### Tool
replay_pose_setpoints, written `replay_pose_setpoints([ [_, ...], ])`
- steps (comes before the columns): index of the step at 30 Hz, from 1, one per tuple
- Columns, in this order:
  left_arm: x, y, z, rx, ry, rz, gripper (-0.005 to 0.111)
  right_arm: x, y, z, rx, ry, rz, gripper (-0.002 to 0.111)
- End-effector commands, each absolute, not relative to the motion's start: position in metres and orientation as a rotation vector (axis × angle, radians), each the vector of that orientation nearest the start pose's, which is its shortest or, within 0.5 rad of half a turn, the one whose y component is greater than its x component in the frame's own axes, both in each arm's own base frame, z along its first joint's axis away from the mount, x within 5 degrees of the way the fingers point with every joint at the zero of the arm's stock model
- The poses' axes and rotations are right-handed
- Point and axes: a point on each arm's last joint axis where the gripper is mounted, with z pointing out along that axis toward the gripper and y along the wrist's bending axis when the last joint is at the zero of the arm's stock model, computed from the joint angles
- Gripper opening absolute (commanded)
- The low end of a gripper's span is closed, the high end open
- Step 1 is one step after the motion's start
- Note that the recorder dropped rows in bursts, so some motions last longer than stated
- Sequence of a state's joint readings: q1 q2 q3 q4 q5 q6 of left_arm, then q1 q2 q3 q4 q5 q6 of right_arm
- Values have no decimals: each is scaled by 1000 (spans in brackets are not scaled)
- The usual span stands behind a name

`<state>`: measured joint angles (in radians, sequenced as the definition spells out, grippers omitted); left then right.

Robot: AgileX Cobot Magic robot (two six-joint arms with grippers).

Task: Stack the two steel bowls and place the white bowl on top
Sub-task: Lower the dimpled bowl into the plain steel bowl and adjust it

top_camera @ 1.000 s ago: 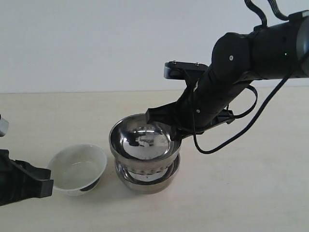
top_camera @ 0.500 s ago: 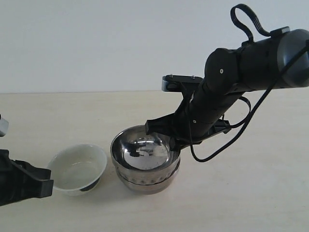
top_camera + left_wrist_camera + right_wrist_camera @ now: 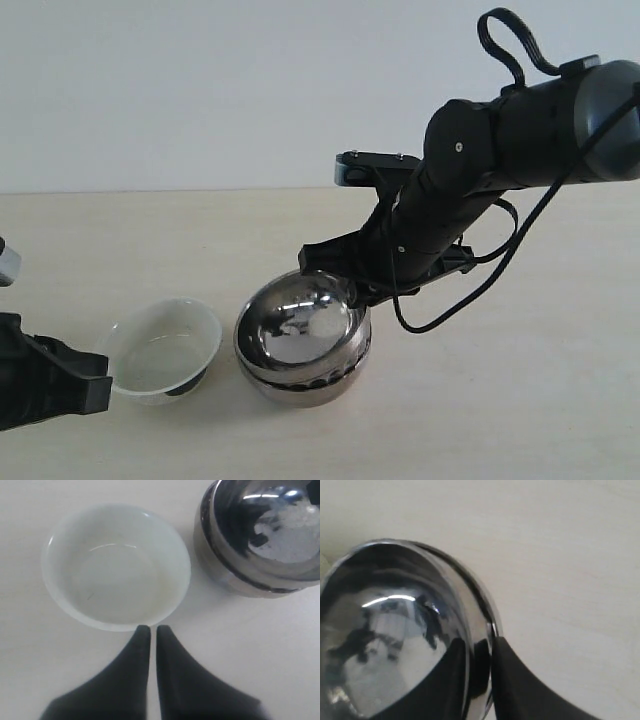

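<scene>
Bowls: two steel bowls stacked, one white bowl beside.

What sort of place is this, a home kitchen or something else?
Most likely a robot test bench, not a kitchen: a pale tabletop against a plain white wall, a black robot arm working over it, and the two steel bowls and the white bowl set out as practice pieces.
</scene>
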<state>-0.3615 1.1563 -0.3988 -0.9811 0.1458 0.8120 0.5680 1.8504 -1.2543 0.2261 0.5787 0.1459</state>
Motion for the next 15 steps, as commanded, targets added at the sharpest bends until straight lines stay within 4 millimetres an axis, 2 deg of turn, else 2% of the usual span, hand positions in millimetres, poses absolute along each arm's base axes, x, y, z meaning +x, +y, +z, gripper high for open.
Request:
replay_pose_setpoints([
  [1,181,-79,195,292,2330,-386,4,321,219,205,-353,2672,460,27],
  [3,181,-79,196,291,2328,-383,4,321,219,204,-355,2678,459,30],
  [12,181,-79,195,293,2330,-386,4,318,217,203,-380,2719,438,29],
  [15,181,-79,195,293,2330,-386,4,317,217,202,-384,2724,436,16],
])
